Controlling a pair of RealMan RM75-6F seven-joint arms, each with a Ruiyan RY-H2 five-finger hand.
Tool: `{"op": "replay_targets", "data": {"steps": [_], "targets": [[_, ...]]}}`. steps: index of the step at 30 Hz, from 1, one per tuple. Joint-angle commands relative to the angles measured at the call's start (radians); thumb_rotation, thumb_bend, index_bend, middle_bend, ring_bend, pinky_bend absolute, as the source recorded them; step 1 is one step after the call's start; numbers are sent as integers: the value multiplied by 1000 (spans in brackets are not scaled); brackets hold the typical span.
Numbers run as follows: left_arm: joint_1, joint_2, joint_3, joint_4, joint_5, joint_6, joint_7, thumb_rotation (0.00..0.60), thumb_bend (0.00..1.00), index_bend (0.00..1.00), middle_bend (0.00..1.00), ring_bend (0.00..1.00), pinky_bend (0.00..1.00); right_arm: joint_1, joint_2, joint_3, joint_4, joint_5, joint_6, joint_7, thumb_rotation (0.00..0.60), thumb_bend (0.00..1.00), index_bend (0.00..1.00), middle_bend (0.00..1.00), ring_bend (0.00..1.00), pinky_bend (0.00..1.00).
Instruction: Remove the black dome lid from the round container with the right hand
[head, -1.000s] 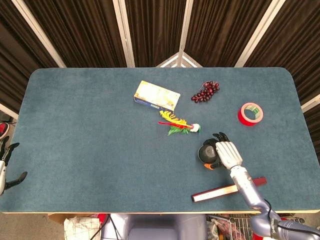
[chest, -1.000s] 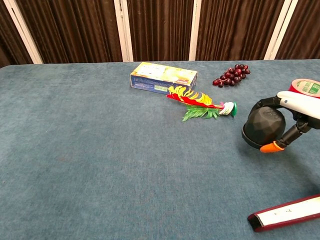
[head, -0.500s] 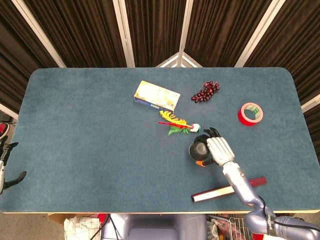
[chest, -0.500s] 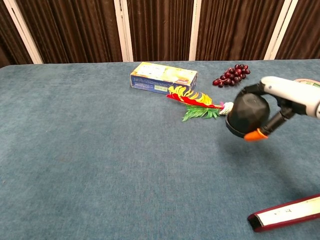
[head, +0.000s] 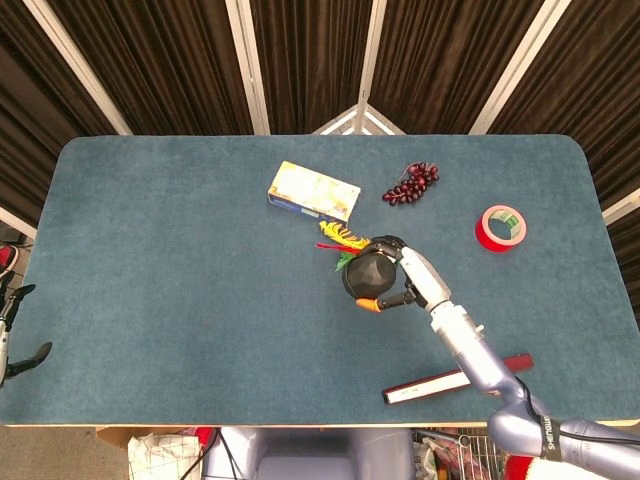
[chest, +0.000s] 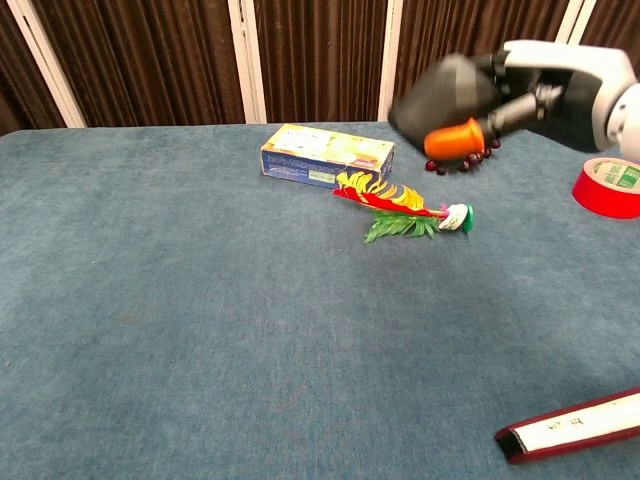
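My right hand (head: 408, 282) holds a black domed round object (head: 367, 275) in the air, above the table's middle and over the feathered toy (head: 343, 238). An orange fingertip presses its underside. In the chest view the black object (chest: 443, 88) is blurred and raised well above the table, with the right hand (chest: 557, 76) wrapped around it. I cannot tell lid from container in the hand, and no round container shows on the cloth. My left hand (head: 18, 330) hangs off the table's left edge with its fingers apart.
A yellow box (head: 313, 191) and dark grapes (head: 411, 184) lie at the back. A red tape roll (head: 501, 227) lies at the right. A long dark red box (head: 457, 380) lies near the front edge. The blue cloth table (head: 180, 270) spreads to the left.
The right hand has lifted the black round object off the cloth and carried it up and to the left, over the feathered toy. The left hand has stayed put.
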Motion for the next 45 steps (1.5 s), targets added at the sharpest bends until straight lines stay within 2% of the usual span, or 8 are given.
{"op": "replay_targets", "data": {"steps": [1,4,13,22,25,30,41,45], "targets": [[0,0,1,0,1,0,1,600,307,185,0,0,88,-2,66,20,-10,-125,-53,233,600,140,409,446,150,0],[0,-1,2,0,3,0,4,600,307,185,0,0,88,0,49,-13,58,-168,2,84,600,140,412,449,152,0],[-2,-7,1,0,-1,-2,17,600,307,185,0,0,88,-14,-59,-68,183,-141,211,-676,600,140,412,450,155,0],[0,-6,2,-1,0,1,16,600,307,186,0,0,88,-22,-85,-94,253,-98,292,-971,600,139,412,450,155,0],[-1,-7,2,-1,0,0,18,600,307,186,0,0,88,-27,-83,-92,234,-67,284,-940,600,139,412,450,155,0],[-2,-9,2,-1,0,0,23,600,307,186,0,0,88,-39,-13,-51,50,65,114,-549,600,139,412,450,155,0],[-1,-8,2,-1,0,0,20,600,307,186,0,0,88,-30,117,-6,-67,15,-128,40,600,139,412,453,157,0],[0,-6,3,-2,1,1,17,600,307,186,0,0,88,-29,109,-30,3,-65,-69,-35,600,138,412,454,157,0]]}}
